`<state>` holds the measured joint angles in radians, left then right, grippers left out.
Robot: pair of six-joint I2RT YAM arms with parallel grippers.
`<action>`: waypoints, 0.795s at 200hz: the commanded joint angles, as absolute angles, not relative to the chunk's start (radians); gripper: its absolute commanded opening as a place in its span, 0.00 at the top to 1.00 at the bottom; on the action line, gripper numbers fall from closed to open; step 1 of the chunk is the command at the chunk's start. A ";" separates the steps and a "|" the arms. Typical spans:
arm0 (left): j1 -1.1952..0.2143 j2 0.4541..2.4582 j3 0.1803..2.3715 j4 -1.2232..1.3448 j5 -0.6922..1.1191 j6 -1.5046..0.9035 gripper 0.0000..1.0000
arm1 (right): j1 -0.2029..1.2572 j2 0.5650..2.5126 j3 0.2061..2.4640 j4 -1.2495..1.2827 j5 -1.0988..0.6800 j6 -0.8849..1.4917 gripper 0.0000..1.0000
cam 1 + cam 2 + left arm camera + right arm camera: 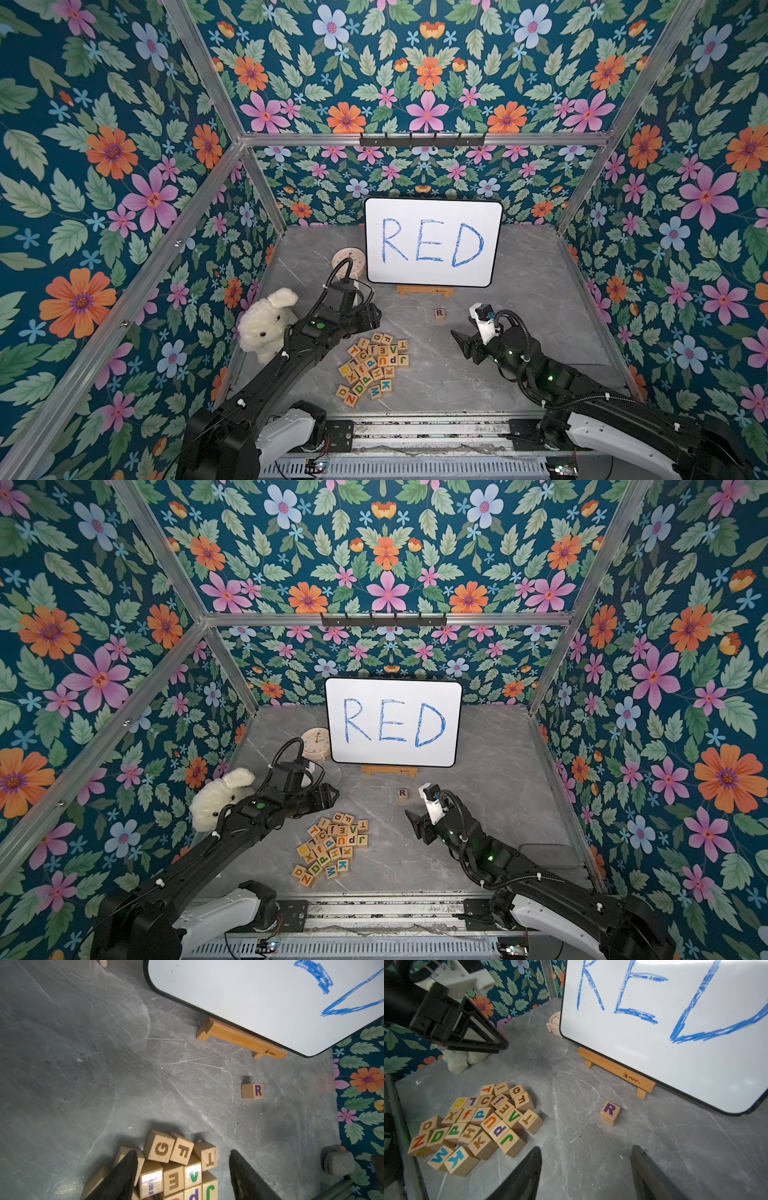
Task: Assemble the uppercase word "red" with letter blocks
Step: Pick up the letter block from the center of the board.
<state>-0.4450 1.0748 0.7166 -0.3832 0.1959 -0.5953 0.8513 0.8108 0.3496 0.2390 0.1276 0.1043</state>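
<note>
While both arms are hanging over the grey table point(519, 291), only one of the letter blocks is standing apart from the rest. The R block point(439, 313), purple letter facing up, is sitting alone just in front of the wooden stand point(424, 291) that is carrying the whiteboard point(432, 243).

The other letter blocks are lying in a loose pile point(372, 365) nearer the robot, well apart from the R block. Within it, the E block point(505, 1108) is lying toward the far side beside a green V. The D block point(437, 1136), green, is lying at the near side next to an orange Z.

The left gripper point(183, 1152) is hanging over the pile's far edge, jaws standing wide and clamping nothing. Its fingertips are not touching the blocks below. The right gripper point(586, 1149) is hovering above bare table near the R block and clear of it, jaws likewise wide and gripping nothing.

A plush rabbit point(266, 322) and a small clock point(347, 262) are sitting at the table's left side.
</note>
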 commanded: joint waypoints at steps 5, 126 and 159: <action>-0.446 1.062 0.701 -0.375 0.176 -0.604 0.31 | 0.852 0.821 0.349 0.275 0.069 0.033 0.30; -0.447 1.053 0.777 -0.498 0.052 -0.615 0.24 | 0.852 0.998 0.434 0.330 -0.009 -0.069 0.30; -0.446 1.051 0.802 -0.541 0.016 -0.633 0.23 | 0.853 1.076 0.515 0.275 -0.075 -0.132 0.30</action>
